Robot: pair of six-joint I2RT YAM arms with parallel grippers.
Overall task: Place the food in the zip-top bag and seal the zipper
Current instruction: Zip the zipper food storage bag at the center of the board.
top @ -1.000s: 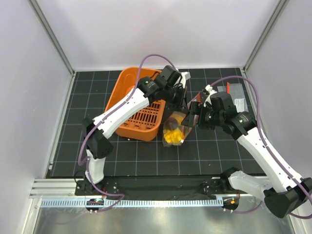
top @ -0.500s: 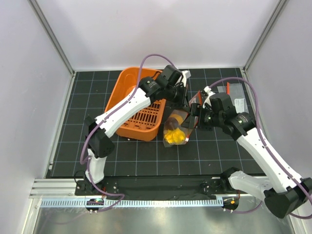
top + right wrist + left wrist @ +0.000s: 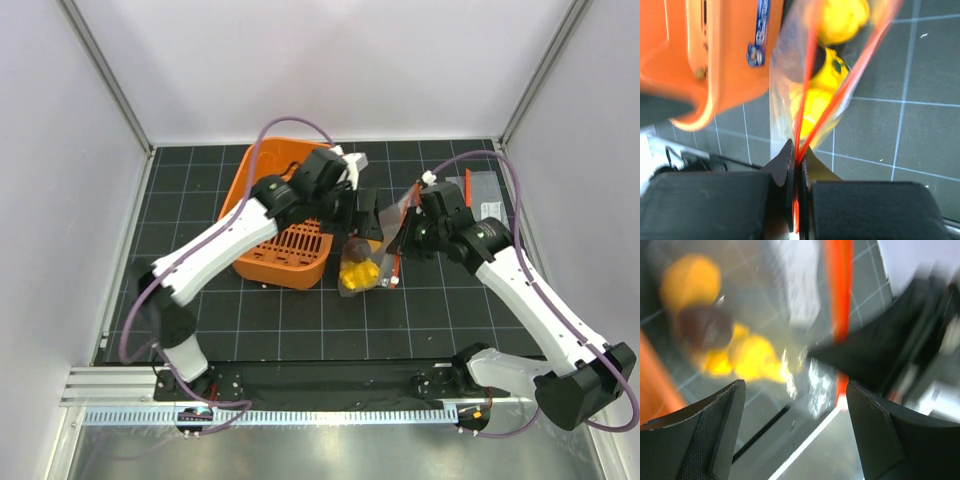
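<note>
Clear crinkly zip-top bag (image 3: 781,102) | rounded yellow food (image 3: 816,102) | right hand (image 3: 796,151) pinching zipper (image 3: 860,64)

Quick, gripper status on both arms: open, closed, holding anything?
Left gripper: open, holding nothing.
Right gripper: closed, pinching the zipper of the zip-top bag.
</note>
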